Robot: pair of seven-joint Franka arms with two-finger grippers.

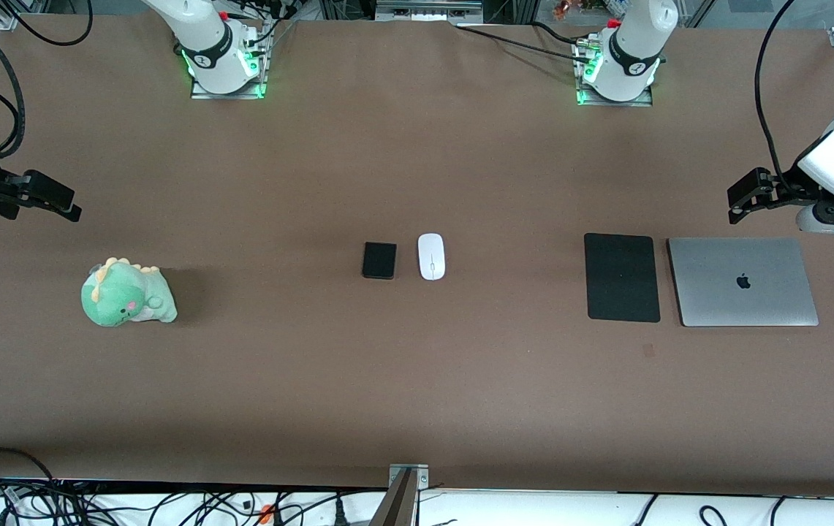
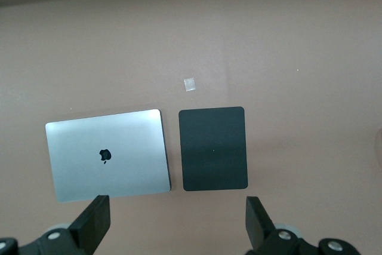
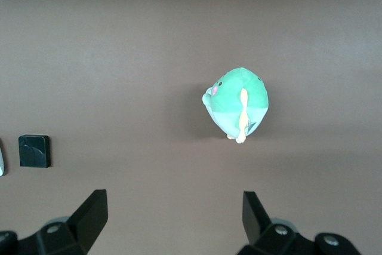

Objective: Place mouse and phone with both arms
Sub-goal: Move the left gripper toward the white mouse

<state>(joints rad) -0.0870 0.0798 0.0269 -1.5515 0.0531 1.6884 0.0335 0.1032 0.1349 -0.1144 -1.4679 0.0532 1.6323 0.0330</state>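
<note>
Phone (image 1: 379,260) and mouse (image 1: 431,256) side by side mid-bench (image 1: 417,146). Likely light, rigid, slick; best pinched across the long edges. Left gripper (image 1: 742,197) and right gripper (image 1: 58,201) fingers wide, empty.

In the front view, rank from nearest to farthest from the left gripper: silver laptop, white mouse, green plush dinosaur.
1. Closed silver laptop, table end under the open left gripper.
2. Small white oval mouse, mid-table beside the black phone.
3. Green plush dinosaur, right arm's end.

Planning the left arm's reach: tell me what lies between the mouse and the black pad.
Nothing: in the front view the brown table is bare between the mouse and the black pad. The phone lies beside the mouse, toward the right arm's end.
</note>
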